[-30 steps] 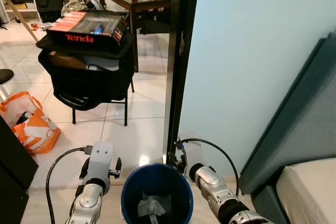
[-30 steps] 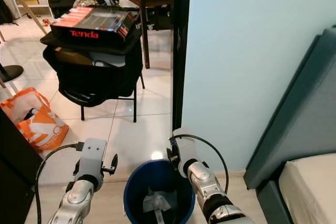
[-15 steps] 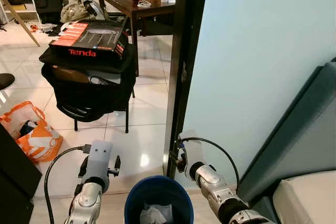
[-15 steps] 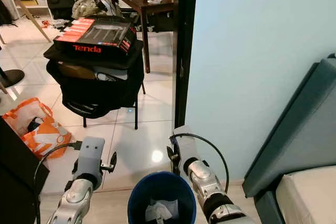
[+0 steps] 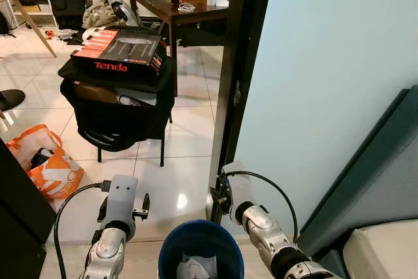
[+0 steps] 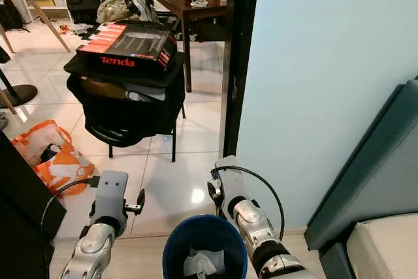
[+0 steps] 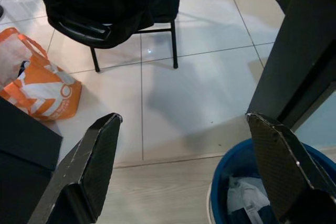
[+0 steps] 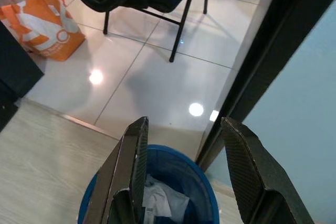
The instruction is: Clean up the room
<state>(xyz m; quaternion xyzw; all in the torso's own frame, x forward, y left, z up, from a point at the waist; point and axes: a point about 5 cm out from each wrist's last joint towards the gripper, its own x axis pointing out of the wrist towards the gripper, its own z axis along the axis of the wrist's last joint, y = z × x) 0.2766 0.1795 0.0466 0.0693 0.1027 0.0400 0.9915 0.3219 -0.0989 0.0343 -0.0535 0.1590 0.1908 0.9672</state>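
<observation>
A round blue bin (image 5: 171,253) stands on the floor just in front of me, by the foot of a dark door frame. Crumpled white paper (image 5: 194,267) lies inside it. My left gripper (image 7: 184,119) is open and empty, held to the left of the bin above the floor. My right gripper (image 8: 185,123) is also open and empty, held by the bin's (image 8: 173,153) far right rim, with the paper (image 8: 165,200) showing between its fingers. Both silver arms reach forward, one on each side of the bin.
A black chair (image 5: 124,106) draped in dark cloth carries a red and black Tenda box (image 5: 121,47). An orange bag (image 5: 49,164) lies on the tiles at left, beside a dark cabinet (image 5: 16,220). The door frame (image 5: 232,83), a pale blue wall, a grey padded panel (image 5: 379,168) and a mattress (image 5: 385,253) close off the right.
The whole picture has shifted: the camera moved, and the bin now sits lower in view. Both grippers stay open beside the bin, as before.
</observation>
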